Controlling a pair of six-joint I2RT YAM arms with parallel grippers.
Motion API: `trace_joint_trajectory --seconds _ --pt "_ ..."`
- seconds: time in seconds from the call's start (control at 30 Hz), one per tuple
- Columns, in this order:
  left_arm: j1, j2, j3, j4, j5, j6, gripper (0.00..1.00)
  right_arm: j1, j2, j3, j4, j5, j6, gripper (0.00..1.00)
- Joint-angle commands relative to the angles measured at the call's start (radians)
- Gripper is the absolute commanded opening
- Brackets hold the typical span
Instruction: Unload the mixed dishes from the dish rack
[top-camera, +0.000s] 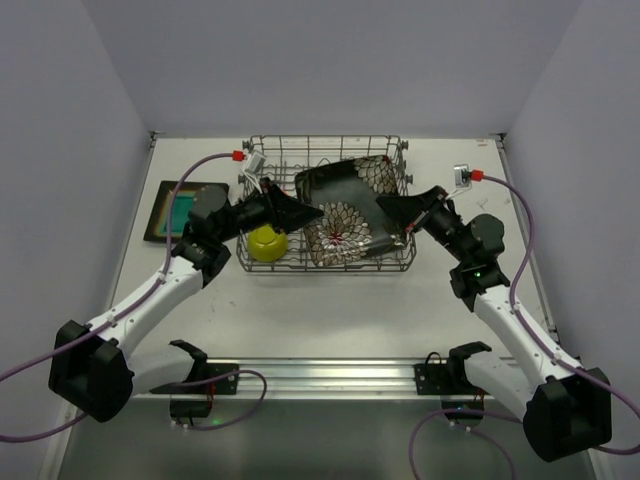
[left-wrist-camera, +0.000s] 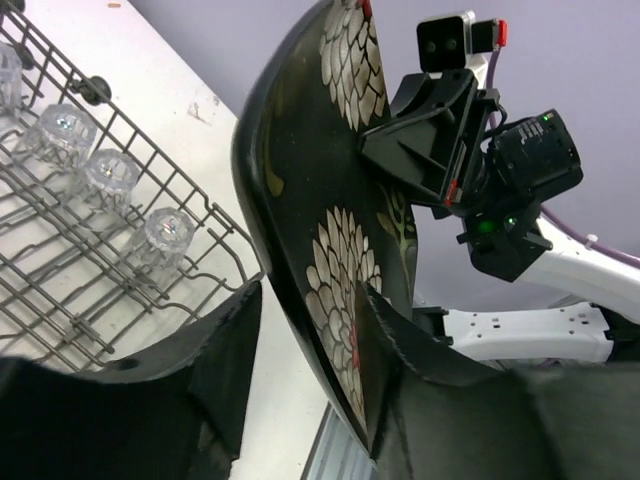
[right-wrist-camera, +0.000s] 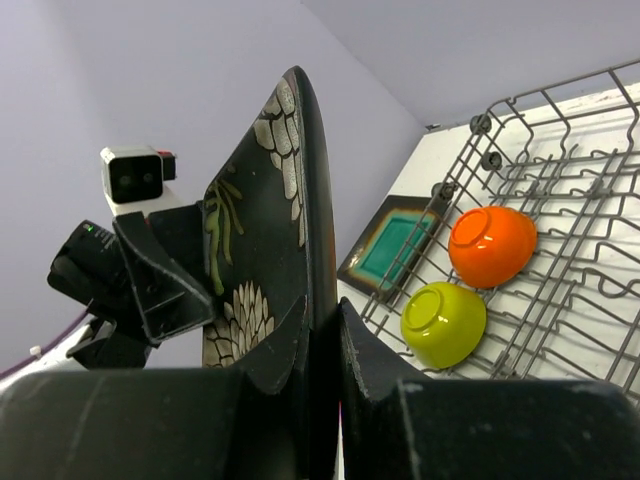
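1. The flowered black plate (top-camera: 345, 215) is held tilted above the right part of the dish rack (top-camera: 400, 150), between the two arms, and hides much of each from the other's wrist camera.
2. The right gripper (right-wrist-camera: 322, 310) is clenched on the plate's rim. The left gripper (left-wrist-camera: 308, 295) straddles the opposite rim, released, with a gap at one finger.
3. In the rack, the yellow-green bowl (right-wrist-camera: 443, 322) and the orange bowl (right-wrist-camera: 492, 245) sit side by side. Four clear glasses (left-wrist-camera: 110, 175) line one wall.
4. The teal-centred plate (top-camera: 180, 210) lies flat on the table (top-camera: 330, 310), left of the rack.
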Motion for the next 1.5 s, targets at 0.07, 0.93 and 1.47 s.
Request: trace_joint_trajectory --seconds 0.07,0.93,1.47 --pt "-0.003 -0.005 0.044 0.027 -0.071 0.015 0.3 -0.005 -0.03 0.008 0.246 -0.013 0.079 0.0" --pt "-0.129 0.095 0.2 -0.41 -0.682 0.208 0.0 -0.003 0.082 0.063 0.274 -0.095 0.084 0.09" --pt "-0.123 -0.052 0.064 -0.2 -0.594 0.018 0.0 -0.005 0.168 0.068 0.363 -0.149 0.158 0.36"
